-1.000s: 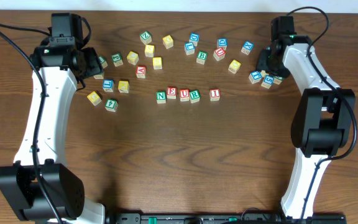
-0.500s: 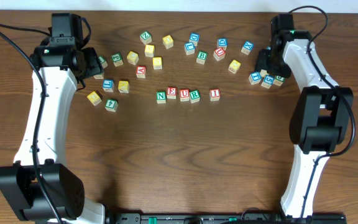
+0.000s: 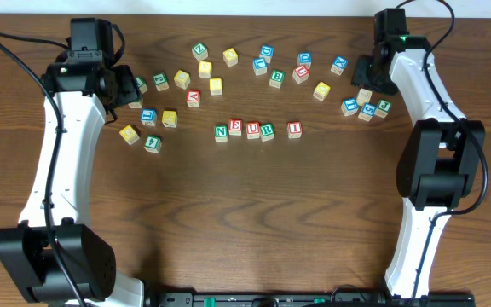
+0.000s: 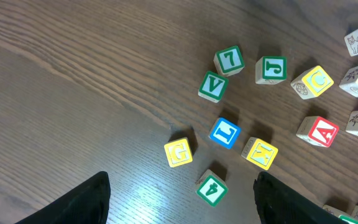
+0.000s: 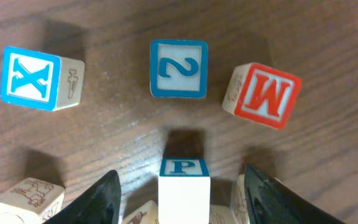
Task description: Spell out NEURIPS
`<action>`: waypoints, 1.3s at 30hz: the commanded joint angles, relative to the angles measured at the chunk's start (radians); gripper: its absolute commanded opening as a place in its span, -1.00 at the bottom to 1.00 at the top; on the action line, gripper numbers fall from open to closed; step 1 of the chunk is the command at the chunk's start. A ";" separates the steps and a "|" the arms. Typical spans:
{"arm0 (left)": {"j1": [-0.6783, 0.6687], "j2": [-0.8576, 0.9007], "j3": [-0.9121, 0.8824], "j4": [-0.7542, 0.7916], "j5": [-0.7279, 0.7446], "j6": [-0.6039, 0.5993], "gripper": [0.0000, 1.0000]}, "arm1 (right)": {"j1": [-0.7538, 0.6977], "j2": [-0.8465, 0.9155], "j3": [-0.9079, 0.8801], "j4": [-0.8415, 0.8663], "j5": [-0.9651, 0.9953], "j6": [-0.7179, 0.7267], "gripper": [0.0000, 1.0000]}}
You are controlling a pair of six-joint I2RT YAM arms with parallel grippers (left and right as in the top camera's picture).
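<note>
P block (image 5: 184, 182), between spread fingers (image 5: 101, 200) of right gripper (image 5: 182, 174)

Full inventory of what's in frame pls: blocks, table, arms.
NEURI row: 5 blocks, green and red letters, table centre.
P block: 1, blue letter, between the right gripper's fingers with gaps on both sides.
loose letter and number blocks: twenty-odd, mixed colours, scattered along the top of the overhead view.
table: 1, dark brown wood.
left gripper: 1, black, open, over the left cluster.
right gripper: 1, black, open, astride the P block.
</note>
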 commanded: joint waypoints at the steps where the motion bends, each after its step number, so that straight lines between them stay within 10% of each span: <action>1: 0.003 0.007 -0.011 -0.003 -0.006 -0.005 0.46 | 0.002 0.023 -0.036 0.035 -0.005 0.029 0.08; 13: 0.003 0.007 -0.011 -0.003 -0.006 -0.005 0.46 | 0.002 0.061 -0.039 0.039 -0.005 0.032 0.01; 25: 0.003 0.007 -0.011 -0.003 -0.006 -0.005 0.46 | 0.004 0.060 -0.055 0.011 -0.005 0.032 -0.63; 39: 0.003 0.007 -0.011 -0.003 -0.006 -0.005 0.46 | 0.014 -0.148 -0.055 -0.023 -0.074 0.032 -0.53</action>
